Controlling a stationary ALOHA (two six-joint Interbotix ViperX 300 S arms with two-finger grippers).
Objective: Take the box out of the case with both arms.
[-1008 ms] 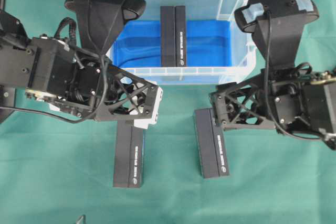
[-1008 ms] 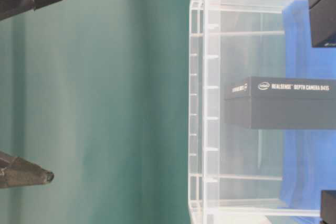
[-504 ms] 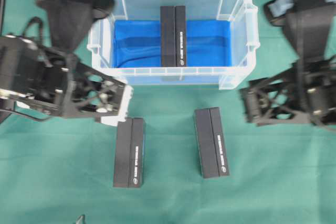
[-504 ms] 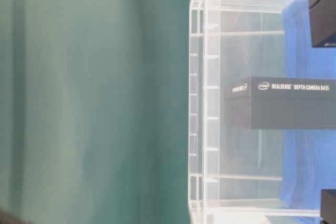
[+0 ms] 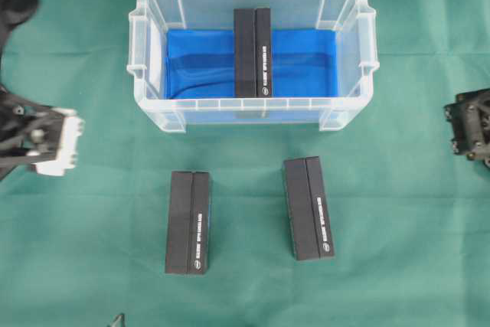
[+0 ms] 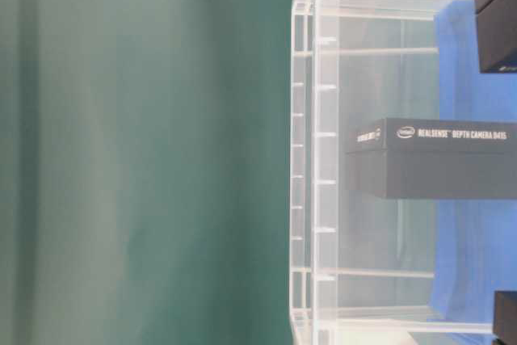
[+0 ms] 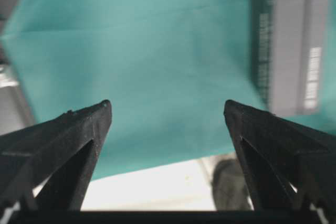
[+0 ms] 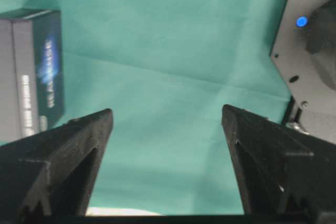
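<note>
Both black robot arms have pulled back from the middle of the scene: a second ago their lattice-framed grippers hung over the two boxes lying on the cloth, and now the overhead view catches only the left gripper (image 5: 47, 141), with its white parts, at the left edge and a sliver of the right gripper (image 5: 469, 125) at the right edge. Each wrist view shows its jaws spread wide with nothing but green cloth between them, so both hands are open and empty. Two long black rectangular cardboard boxes, the left-hand box (image 5: 188, 222) and the right-hand box (image 5: 308, 207), rest flat on the green tablecloth (image 5: 398, 266) in front of the clear, translucent rectangular plastic case (image 5: 138, 51), near each other but apart, and neither is touched by a gripper. A third black box (image 5: 253, 52) of the same kind is inside the case, standing on the blue liner (image 5: 199, 63) near the middle of the floor; the table-level view shows it through the clear wall with white lettering on its side. Judging from this layout, the withdrawal looks like the end of one set-down, with both arms clearing away from the boxes just placed. One box remains in the case, but the task appears finished, and no further reach into the case by either arm would be needed.
</note>
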